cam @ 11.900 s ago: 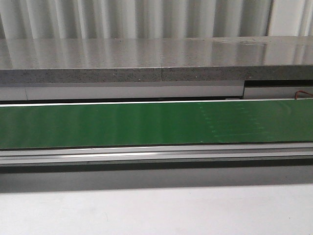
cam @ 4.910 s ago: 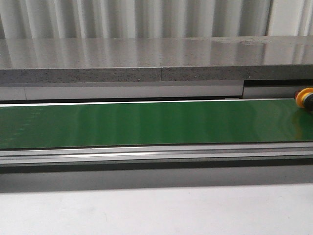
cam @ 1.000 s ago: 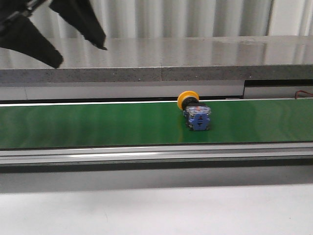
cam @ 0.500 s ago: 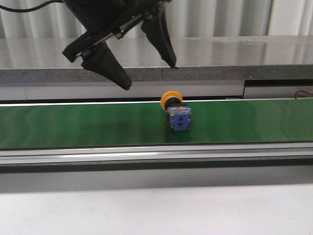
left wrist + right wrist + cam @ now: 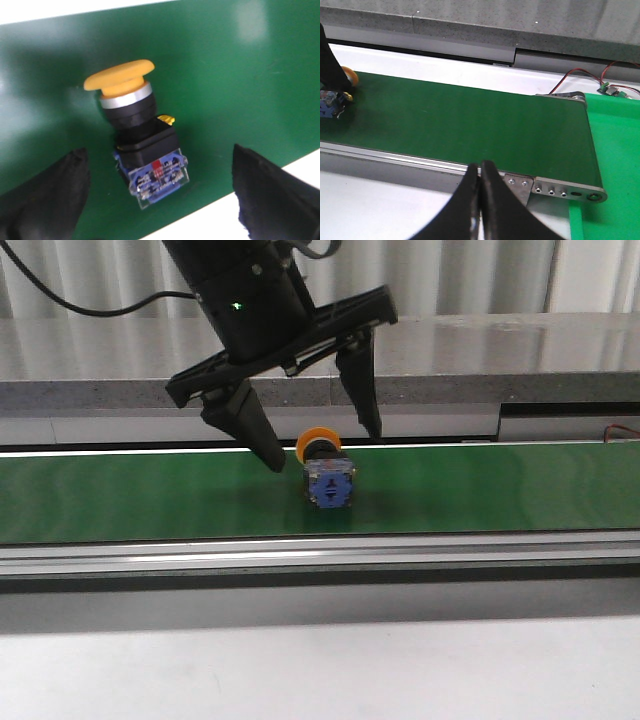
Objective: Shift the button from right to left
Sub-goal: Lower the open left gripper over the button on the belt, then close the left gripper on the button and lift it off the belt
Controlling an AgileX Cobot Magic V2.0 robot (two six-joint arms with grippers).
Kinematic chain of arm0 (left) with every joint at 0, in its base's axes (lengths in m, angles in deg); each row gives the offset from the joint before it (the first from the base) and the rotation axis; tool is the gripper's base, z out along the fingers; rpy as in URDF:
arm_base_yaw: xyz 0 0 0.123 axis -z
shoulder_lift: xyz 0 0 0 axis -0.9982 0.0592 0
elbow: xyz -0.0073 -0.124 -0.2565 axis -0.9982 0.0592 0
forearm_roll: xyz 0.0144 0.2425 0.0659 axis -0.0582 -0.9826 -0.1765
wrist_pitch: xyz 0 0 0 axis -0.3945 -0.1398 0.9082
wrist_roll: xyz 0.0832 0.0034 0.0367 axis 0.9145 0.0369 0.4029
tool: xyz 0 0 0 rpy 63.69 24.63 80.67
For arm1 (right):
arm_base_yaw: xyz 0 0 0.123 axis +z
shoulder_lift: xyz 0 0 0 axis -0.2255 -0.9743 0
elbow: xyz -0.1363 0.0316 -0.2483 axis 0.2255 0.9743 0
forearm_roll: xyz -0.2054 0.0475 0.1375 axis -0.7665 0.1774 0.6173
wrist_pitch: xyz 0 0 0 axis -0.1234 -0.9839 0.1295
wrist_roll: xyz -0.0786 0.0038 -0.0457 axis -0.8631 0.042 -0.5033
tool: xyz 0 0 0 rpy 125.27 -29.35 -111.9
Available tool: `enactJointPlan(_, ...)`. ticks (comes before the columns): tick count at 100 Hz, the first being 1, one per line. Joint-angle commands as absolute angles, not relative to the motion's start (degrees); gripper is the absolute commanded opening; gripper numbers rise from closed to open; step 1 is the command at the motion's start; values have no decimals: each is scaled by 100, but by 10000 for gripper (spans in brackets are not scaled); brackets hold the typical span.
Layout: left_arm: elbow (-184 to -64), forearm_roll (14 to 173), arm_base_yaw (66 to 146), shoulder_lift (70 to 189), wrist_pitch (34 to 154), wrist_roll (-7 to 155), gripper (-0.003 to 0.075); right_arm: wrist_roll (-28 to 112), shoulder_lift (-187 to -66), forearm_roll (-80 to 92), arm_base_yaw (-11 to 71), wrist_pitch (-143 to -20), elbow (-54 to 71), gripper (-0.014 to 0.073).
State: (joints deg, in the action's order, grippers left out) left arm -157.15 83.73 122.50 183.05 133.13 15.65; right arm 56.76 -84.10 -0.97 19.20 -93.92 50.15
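My left gripper (image 5: 320,445) hangs over the green belt (image 5: 500,490) with its jaws spread wide, one black finger (image 5: 245,425) on each side of the button (image 5: 327,475) and neither touching it. The button lies on its side on the belt, between my fingertips, its yellow cap (image 5: 318,443) towards the far edge and its blue rear block (image 5: 331,487) towards the near edge.

My left wrist camera shows what the front view cannot: a silver ring under the cap, a dark collar, a small red mark on the blue block, and clear green belt between the button (image 5: 137,137) and each fingertip (image 5: 47,197).

My right gripper (image 5: 479,197) is pressed shut with nothing in it, fingers together above the near rail of the belt. From its wrist camera I see the belt's end roller and the button (image 5: 332,97), well apart from this hand, half hidden behind a black finger of my left. A small circuit board with red wires (image 5: 609,89) sits beyond the belt's end.
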Motion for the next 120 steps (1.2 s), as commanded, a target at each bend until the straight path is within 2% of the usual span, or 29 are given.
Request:
enactJointPlan(1, -15930, 8315, 12281, 18138, 13284, 1315, 566, 5604, -8457, -73, 1930, -8930, 4851, -67)
enactJointPlan(20, -15930, 7984, 12281, 18302, 13264, 1068, 561, 5604, -8457, -73, 1930, -8930, 4851, -67)
enactJointPlan(27, -15930, 7892, 12281, 18313, 13287, 1044, 527, 5604, -8457, -73, 1930, -8930, 4851, -67)
enactJointPlan(38, -15930, 7853, 12281, 18313, 13296, 1044, 361, 5604, -8457, -73, 1930, -8930, 4851, -67)
enactJointPlan(41, -15930, 7853, 12281, 18313, 13296, 1044, 307, 5604, -8457, -73, 1930, -8930, 4851, -67)
enactJointPlan(42, -15930, 7853, 12281, 18313, 13310, 1044, 268, 5604, -8457, -73, 1930, -8930, 4851, -67)
enactJointPlan(47, -15930, 7853, 12281, 18313, 13312, 1044, 189, 5604, -8457, -73, 1930, -8930, 4851, -67)
enactJointPlan(56, -15965, 7853, 12281, 18313, 13344, 1044, 109, 5604, -8457, -73, 1930, -8930, 4851, -67)
enactJointPlan(82, -16242, 7841, 12195, 18134, 13640, 1056, 104, 5604, -8457, -73, 1930, -8930, 4851, -67)
enactJointPlan(120, -16331, 7841, 11261, 17644, 14349, 1692, 105, 5604, -8457, -73, 1930, -8930, 4851, -67)
